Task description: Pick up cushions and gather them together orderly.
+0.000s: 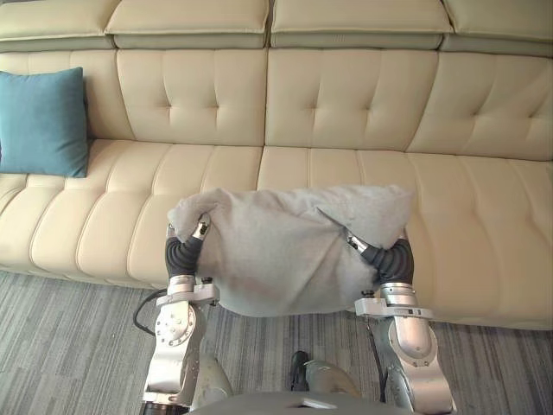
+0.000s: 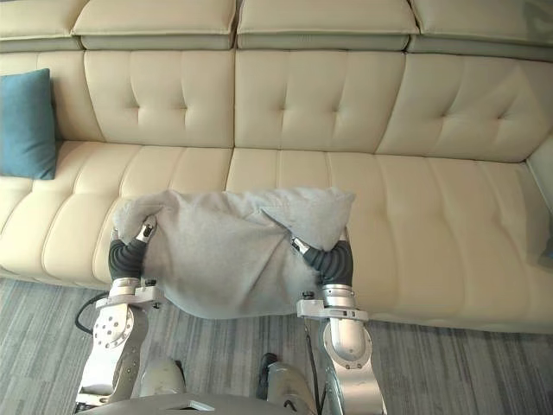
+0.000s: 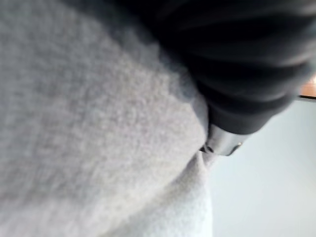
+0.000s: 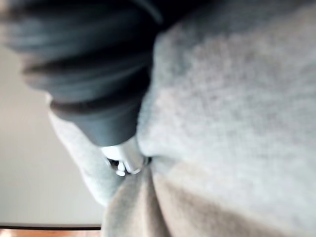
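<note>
Left eye view: a teal cushion [image 1: 43, 121] leans at the far left of the cream sofa [image 1: 346, 104]. Nearer, left hand [image 1: 199, 232] and right hand [image 1: 359, 245] sink into the ends of a rumpled grey cushion [image 1: 276, 251] raised over the seat's near edge; both grip it.

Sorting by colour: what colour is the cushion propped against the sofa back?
Teal cushion; left eye view shows it best.

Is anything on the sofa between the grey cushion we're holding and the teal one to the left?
Nothing visible. The sofa seat between the grey cushion and the teal cushion is bare upholstery all the way across.
</note>
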`<state>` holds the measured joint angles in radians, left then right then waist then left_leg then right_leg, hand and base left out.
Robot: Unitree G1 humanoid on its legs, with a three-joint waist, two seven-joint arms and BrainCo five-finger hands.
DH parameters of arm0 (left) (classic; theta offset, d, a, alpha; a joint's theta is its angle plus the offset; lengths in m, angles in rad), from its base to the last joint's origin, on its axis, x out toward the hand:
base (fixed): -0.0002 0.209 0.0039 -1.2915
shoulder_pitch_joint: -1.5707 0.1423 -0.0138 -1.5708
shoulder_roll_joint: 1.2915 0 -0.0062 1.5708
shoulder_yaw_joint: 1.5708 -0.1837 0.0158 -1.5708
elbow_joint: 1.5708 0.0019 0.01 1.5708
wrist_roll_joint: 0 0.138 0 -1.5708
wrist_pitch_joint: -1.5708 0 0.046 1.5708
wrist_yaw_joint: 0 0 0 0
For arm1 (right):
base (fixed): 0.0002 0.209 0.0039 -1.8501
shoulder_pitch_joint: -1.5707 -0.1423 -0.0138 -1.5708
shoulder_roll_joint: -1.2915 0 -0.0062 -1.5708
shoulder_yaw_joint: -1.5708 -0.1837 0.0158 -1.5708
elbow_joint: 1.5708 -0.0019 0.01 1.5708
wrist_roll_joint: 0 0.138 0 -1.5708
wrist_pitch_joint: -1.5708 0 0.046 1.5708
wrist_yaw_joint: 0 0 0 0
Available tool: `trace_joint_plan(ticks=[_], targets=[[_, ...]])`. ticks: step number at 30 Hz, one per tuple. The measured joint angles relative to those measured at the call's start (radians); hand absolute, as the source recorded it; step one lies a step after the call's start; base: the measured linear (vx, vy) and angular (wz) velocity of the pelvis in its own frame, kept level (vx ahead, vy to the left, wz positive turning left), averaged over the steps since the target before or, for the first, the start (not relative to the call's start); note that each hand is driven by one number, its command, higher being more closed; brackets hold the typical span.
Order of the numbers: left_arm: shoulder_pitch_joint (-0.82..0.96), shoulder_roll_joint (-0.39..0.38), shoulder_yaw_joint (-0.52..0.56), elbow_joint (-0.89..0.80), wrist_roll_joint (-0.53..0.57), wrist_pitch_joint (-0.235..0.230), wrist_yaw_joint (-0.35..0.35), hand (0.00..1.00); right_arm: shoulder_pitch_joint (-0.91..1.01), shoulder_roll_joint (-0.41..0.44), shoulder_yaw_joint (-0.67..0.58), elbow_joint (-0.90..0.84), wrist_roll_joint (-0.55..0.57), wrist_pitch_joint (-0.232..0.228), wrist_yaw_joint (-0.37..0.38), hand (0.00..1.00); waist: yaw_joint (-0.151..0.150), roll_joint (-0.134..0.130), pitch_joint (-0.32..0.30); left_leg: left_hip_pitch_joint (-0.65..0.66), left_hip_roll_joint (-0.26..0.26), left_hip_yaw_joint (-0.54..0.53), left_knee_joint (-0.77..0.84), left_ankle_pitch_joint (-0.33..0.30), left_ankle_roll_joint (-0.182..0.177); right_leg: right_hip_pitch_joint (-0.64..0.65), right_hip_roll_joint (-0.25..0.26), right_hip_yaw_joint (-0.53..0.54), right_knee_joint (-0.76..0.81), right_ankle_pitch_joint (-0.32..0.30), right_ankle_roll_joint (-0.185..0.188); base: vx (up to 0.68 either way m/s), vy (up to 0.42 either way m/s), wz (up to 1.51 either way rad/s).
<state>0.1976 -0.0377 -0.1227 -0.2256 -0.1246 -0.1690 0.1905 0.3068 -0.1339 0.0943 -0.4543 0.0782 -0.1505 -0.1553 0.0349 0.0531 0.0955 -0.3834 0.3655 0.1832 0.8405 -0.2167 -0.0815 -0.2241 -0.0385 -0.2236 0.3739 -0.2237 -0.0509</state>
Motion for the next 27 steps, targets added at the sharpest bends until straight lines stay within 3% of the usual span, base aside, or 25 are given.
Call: trace_joint_plan(ticks=[1,2,3,4,5,7,10,15,18,21,23,25,27], targets=[[0.005,0.002,0.000,0.000,0.000,0.001,-0.002,1.00,0.002,0.003,0.000,0.001,0.002,0.001,0.000,1.00,0.005,-0.007,0.004,-0.008,-0.029,0.008,-0.061,-0.029,0.011,0.030,-0.019,0.006,-0.011,-0.012,0.014,0.19,0.288,0.00],[0.012,0.001,-0.002,0.000,0.000,0.001,-0.003,1.00,0.001,0.003,0.000,0.002,0.005,0.000,0.000,1.00,0.011,-0.014,0.005,-0.014,-0.079,0.006,-0.189,-0.031,0.009,0.048,-0.051,0.015,-0.010,-0.017,0.054,0.19,0.315,-0.08],[0.017,0.001,-0.003,0.000,0.000,0.001,-0.003,1.00,0.002,0.002,0.000,0.002,0.005,-0.001,0.000,1.00,0.014,-0.013,0.003,-0.013,-0.096,0.007,-0.259,-0.019,0.011,0.048,-0.060,0.021,-0.004,-0.020,0.074,0.21,0.399,-0.32],[0.029,0.000,-0.006,-0.001,0.000,-0.001,-0.003,1.00,-0.002,-0.001,0.001,0.011,0.005,-0.001,0.001,1.00,0.025,0.013,-0.006,-0.004,-0.119,-0.007,-0.386,0.096,-0.010,0.042,-0.064,0.053,0.014,-0.033,0.117,0.18,0.332,-0.33],[0.031,0.026,-0.006,0.002,0.000,0.003,-0.003,1.00,-0.002,0.022,0.005,0.038,0.005,0.002,0.001,1.00,0.020,-0.009,-0.013,-0.004,-0.146,0.015,-0.374,0.092,0.007,0.037,-0.085,0.084,0.013,-0.031,0.121,0.26,0.434,-0.26],[0.024,0.050,-0.004,-0.013,0.000,0.002,-0.003,1.00,0.003,0.047,0.008,0.043,0.004,0.006,0.003,1.00,0.021,-0.030,-0.012,-0.023,-0.168,0.036,-0.359,0.070,0.040,0.038,-0.104,0.117,-0.042,-0.001,0.136,0.17,0.271,-0.10],[0.037,0.072,0.005,-0.020,0.000,0.002,-0.004,1.00,0.002,0.068,0.022,0.044,0.003,0.008,0.013,1.00,0.031,-0.040,-0.008,0.010,-0.167,0.080,-0.301,0.004,0.058,0.068,-0.119,0.159,-0.061,0.040,0.176,0.11,0.202,-0.47],[0.049,0.082,0.009,-0.020,0.000,0.001,-0.013,1.00,0.001,0.087,0.022,0.054,-0.007,0.007,0.018,1.00,0.021,-0.077,0.008,0.098,-0.163,0.169,-0.271,-0.083,0.065,-0.060,-0.151,0.219,0.226,0.038,0.181,0.01,0.099,-0.52],[0.055,0.083,0.013,-0.020,0.000,0.004,-0.013,1.00,-0.009,0.086,0.023,0.112,-0.007,0.004,0.027,1.00,0.006,-0.081,0.011,0.113,-0.153,0.174,-0.273,-0.098,0.074,-0.086,-0.146,0.208,0.264,0.049,0.178,0.01,-0.015,-0.27],[0.055,0.085,0.020,-0.018,0.000,0.005,-0.013,1.00,-0.014,0.086,0.025,0.164,-0.006,0.006,0.047,1.00,0.008,-0.071,0.014,0.134,-0.136,0.158,-0.324,-0.095,0.074,-0.118,-0.092,0.174,0.185,-0.036,0.151,0.05,-0.160,-0.15],[0.050,0.083,0.021,-0.013,0.001,0.006,-0.019,1.00,-0.007,0.086,0.021,0.160,-0.004,0.006,0.049,1.00,-0.013,-0.080,0.006,0.147,-0.145,0.123,-0.350,-0.077,0.029,-0.103,-0.043,0.177,0.059,0.045,0.117,0.19,-0.271,0.35],[0.079,0.048,0.006,0.004,0.001,0.013,-0.029,1.00,0.003,0.044,0.013,0.153,-0.002,0.005,0.049,1.00,-0.016,-0.028,-0.013,0.168,-0.133,0.075,-0.384,-0.056,-0.012,-0.070,-0.032,0.118,0.061,0.021,0.093,0.27,-0.213,0.57],[0.081,0.033,0.002,0.005,0.001,0.015,-0.040,1.00,0.011,0.033,0.009,0.152,0.005,0.005,0.046,1.00,-0.019,-0.011,-0.017,0.151,-0.114,0.029,-0.329,-0.012,-0.010,-0.017,-0.024,0.064,0.051,0.009,0.077,0.29,-0.233,0.57]])
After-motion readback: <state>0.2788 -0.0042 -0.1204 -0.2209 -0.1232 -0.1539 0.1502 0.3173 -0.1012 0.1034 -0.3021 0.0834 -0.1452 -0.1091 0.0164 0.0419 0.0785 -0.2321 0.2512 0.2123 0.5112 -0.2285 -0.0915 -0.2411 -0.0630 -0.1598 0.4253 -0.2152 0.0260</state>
